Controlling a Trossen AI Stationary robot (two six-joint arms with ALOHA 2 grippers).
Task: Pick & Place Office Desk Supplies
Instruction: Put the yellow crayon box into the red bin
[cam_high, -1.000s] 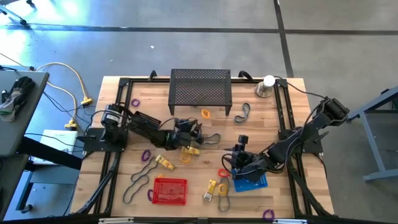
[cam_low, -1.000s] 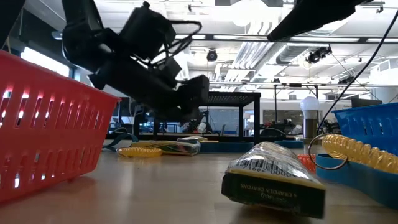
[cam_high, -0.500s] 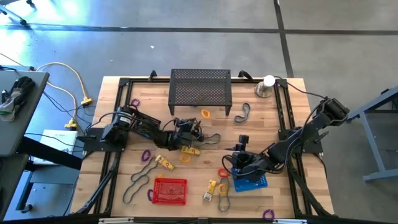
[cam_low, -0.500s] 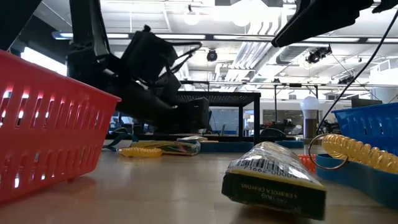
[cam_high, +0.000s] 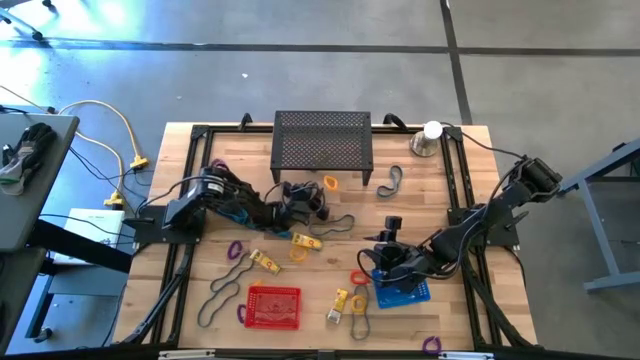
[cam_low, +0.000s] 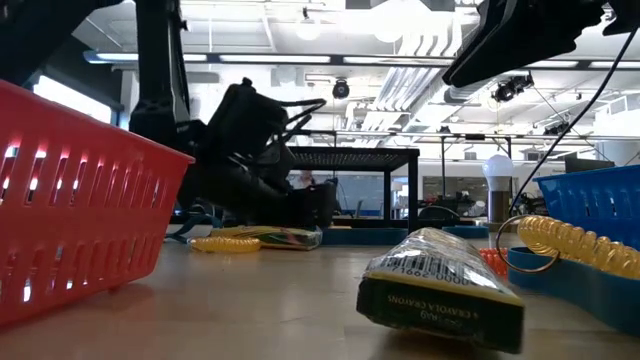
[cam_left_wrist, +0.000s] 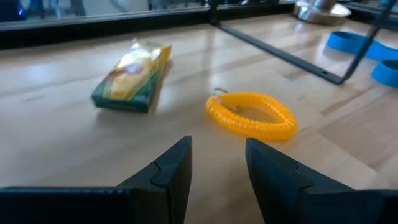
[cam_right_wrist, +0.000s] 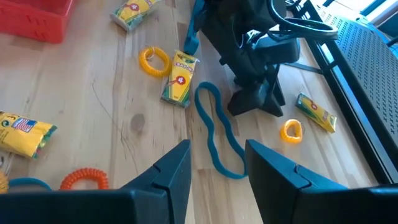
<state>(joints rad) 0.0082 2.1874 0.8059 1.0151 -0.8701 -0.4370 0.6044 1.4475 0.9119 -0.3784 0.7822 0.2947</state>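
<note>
Left gripper (cam_high: 312, 203) low over the worktop (cam_high: 450, 310) just in front of the black mesh stand (cam_high: 322, 140), fingers slightly parted and empty, yellow crayon box (cam_left_wrist: 132, 76) and yellow coil ring (cam_left_wrist: 252, 116) just ahead, right gripper (cam_high: 385, 262) narrowly open, empty, above the blue basket (cam_high: 408, 292)

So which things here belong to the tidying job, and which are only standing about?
Job:
- yellow crayon packs
- yellow coil ring
- orange coil ring
- teal band loop
- red basket
- blue basket

Standing about:
- black mesh stand
- silver cone with white ball
</note>
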